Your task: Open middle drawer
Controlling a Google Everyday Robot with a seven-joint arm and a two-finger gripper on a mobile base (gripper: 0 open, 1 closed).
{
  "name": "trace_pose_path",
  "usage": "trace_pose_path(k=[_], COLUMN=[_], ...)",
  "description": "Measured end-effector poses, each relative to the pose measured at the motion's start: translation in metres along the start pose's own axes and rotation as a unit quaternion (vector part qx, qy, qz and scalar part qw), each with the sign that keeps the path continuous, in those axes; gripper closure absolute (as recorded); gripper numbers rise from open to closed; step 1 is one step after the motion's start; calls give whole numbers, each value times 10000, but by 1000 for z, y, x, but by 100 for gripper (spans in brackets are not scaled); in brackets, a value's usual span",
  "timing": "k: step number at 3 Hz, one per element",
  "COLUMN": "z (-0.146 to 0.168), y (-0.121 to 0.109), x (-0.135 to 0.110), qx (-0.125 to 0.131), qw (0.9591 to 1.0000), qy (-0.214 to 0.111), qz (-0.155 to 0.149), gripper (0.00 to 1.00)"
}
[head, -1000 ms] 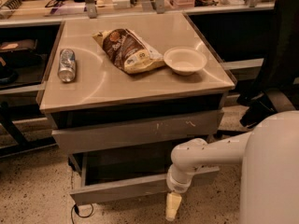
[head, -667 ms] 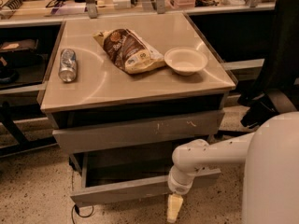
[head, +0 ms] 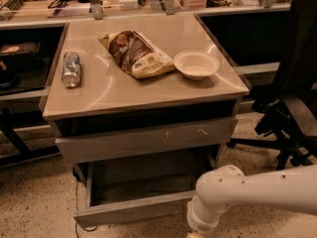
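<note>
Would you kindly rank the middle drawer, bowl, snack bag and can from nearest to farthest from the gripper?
The gripper sits at the bottom edge, mostly cut off from view.
1. the middle drawer, standing open, its front just left of the gripper
2. the bowl, right side of the tabletop
3. the snack bag, tabletop centre
4. the can, tabletop left

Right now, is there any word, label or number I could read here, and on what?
Brown-and-cream crinkled snack bag: print too blurred to read.
Silver metal can lying on its side: label too blurred.
Plain grey middle drawer front: no text.
Robot's gripper, cut off at the bottom edge before that drawer: no text visible.
</note>
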State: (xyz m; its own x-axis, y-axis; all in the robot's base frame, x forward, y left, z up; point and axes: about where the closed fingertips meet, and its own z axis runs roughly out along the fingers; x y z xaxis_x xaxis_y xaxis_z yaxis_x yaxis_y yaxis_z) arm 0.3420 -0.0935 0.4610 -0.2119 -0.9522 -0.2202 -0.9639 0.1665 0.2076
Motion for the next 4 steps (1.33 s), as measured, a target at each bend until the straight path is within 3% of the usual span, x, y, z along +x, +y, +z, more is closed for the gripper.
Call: trace_pose_path(k=[1,2,4], z=[-10,-10,-7], y=[52,58,-25], x=[19,22,-2], qx=[-168,-183,141], qw=[9997,9996,9996], qy=[21,26,-253], qz=[170,208,-19], gripper=[0,0,0])
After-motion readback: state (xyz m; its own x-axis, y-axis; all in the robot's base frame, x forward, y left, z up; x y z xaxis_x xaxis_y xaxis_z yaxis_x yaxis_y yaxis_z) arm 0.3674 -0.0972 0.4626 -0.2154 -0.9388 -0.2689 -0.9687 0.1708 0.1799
